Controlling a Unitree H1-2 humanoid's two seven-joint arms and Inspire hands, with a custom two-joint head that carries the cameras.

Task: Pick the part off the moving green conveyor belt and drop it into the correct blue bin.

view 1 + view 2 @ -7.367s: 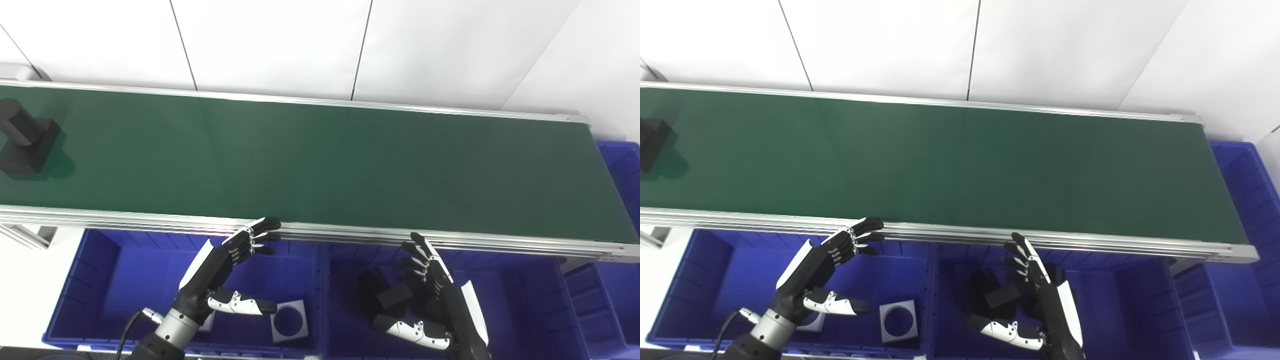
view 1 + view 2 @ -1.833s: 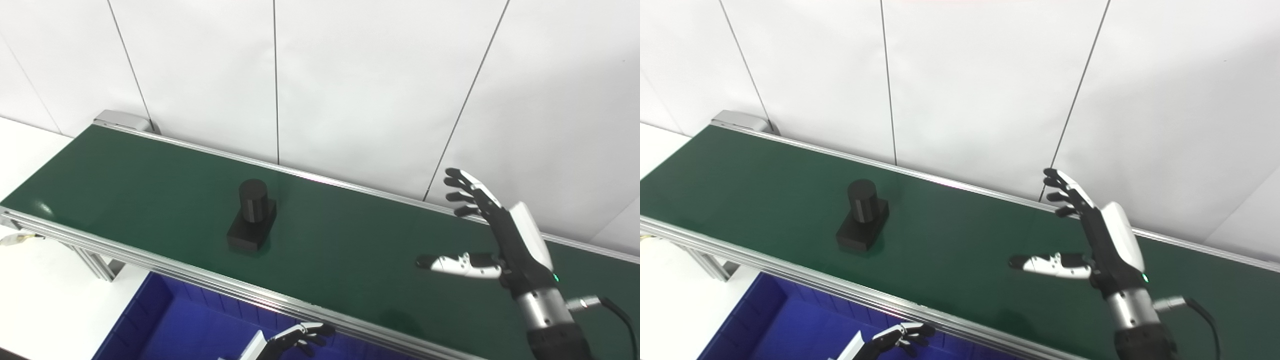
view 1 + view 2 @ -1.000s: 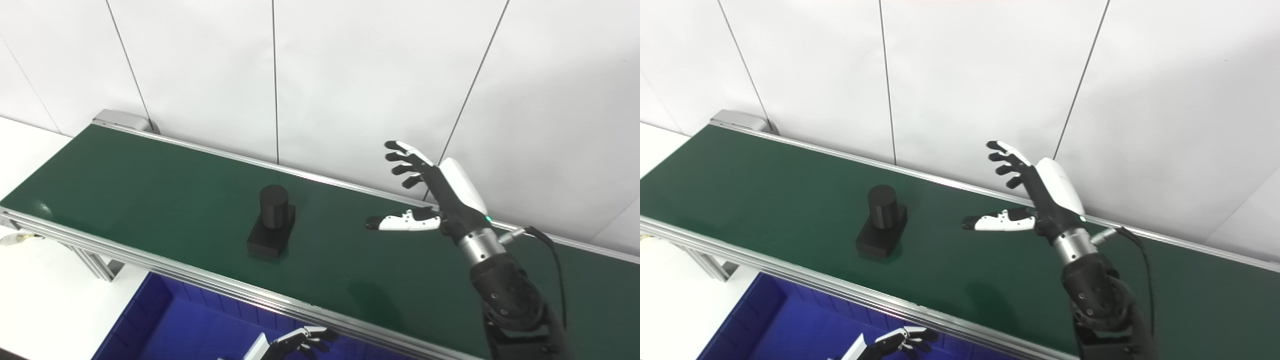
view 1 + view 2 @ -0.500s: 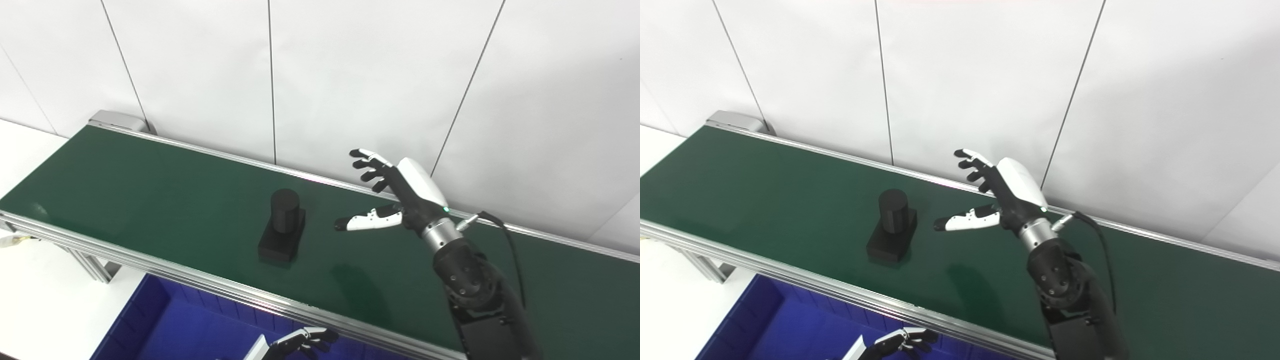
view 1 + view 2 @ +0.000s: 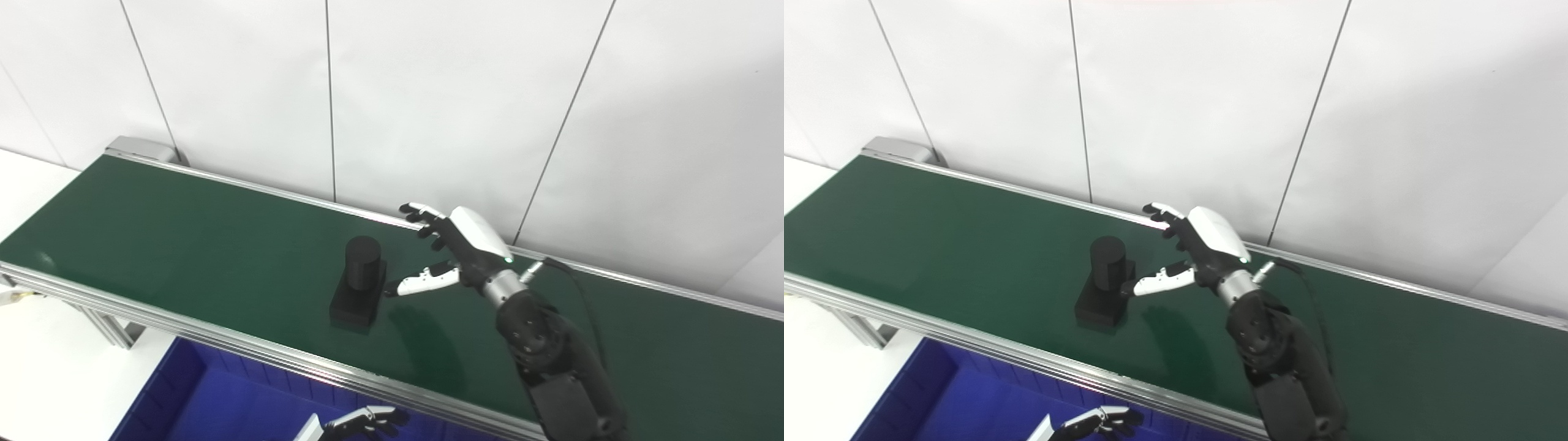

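Note:
A black part, a short cylinder standing on a rectangular block, rides on the green conveyor belt near its middle. My right hand is open just to the right of the part, palm toward it, thumb tip almost at the block and fingers spread above and behind the cylinder. It holds nothing. My left hand shows only at the bottom edge, below the belt's front rail, over a blue bin, with fingers loosely curled and nothing in it.
The belt's aluminium front rail runs between the belt and the blue bin below. A white panelled wall stands right behind the belt. The belt's left end roller cover is at the far left.
The part has ridden rightward on the belt. My right hand has swung left and down over the belt until its thumb nearly meets the part. The left hand has stayed low.

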